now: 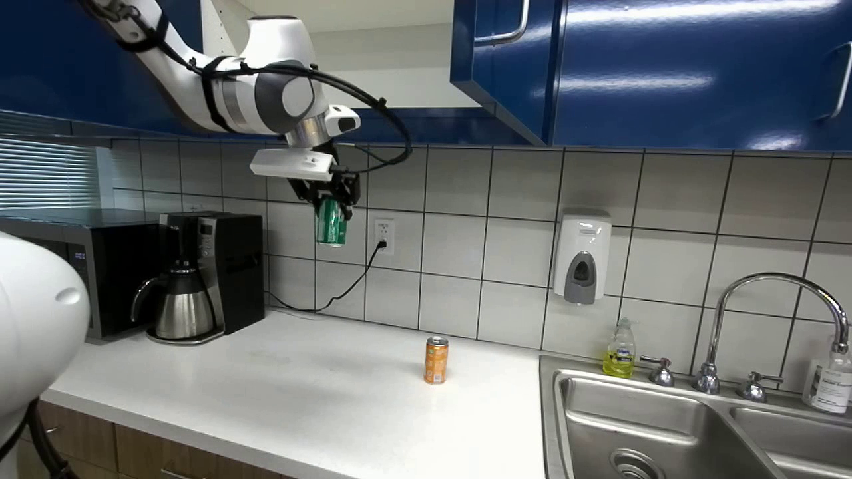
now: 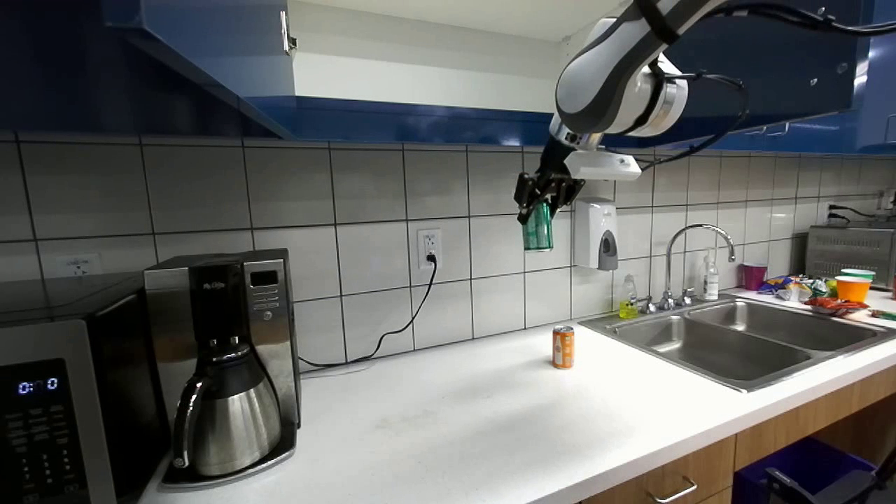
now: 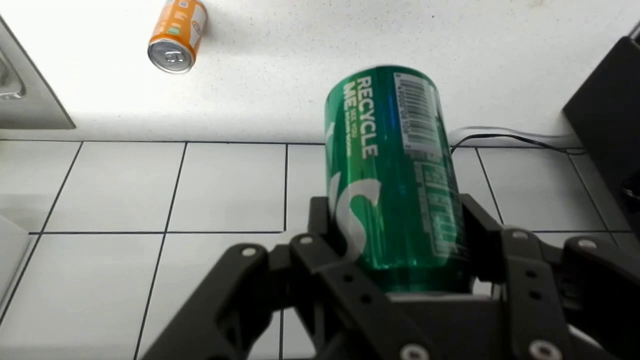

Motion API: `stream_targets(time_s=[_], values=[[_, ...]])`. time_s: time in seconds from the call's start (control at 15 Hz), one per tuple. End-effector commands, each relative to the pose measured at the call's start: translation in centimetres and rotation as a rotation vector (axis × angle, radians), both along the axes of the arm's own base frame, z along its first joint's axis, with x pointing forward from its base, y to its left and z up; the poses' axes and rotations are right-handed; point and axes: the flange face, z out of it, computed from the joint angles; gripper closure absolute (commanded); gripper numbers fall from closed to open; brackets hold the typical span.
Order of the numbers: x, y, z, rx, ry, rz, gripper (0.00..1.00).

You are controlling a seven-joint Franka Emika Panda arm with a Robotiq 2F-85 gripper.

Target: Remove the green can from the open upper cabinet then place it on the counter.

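Note:
The green can (image 1: pixel 331 227) hangs in the air well above the counter (image 1: pixel 299 406) and below the open upper cabinet (image 1: pixel 393 76). My gripper (image 1: pixel 335 199) is shut on the can's upper part, with a finger on each side. An exterior view also shows the gripper (image 2: pixel 549 196), the can (image 2: pixel 537 231), the cabinet (image 2: pixel 427 70) and the counter (image 2: pixel 448 448). In the wrist view the can (image 3: pixel 385 125) sits between the fingers (image 3: pixel 395 220), lettering and barcode facing the camera. The counter (image 3: pixel 280 90) shows behind it.
An orange can (image 1: pixel 436 360) stands on the counter near the sink (image 1: pixel 552 426). A coffee maker (image 1: pixel 239 273) and microwave (image 2: pixel 49 392) stand at the opposite end. A soap dispenser (image 1: pixel 583 256) hangs on the tiled wall. A power cord (image 2: pixel 392 332) runs from the outlet (image 2: pixel 429 245).

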Motion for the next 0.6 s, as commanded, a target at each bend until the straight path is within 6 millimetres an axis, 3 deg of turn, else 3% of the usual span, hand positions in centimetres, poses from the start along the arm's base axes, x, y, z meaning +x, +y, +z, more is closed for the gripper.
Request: stream_targets(time_s=[0.0,0.53], values=[[0.0,-0.4,-2.8,0.002,-0.022,0.022,0.62],[-0.1,0.5,-10.7,0.011,-0.001,0.04,0.62]])
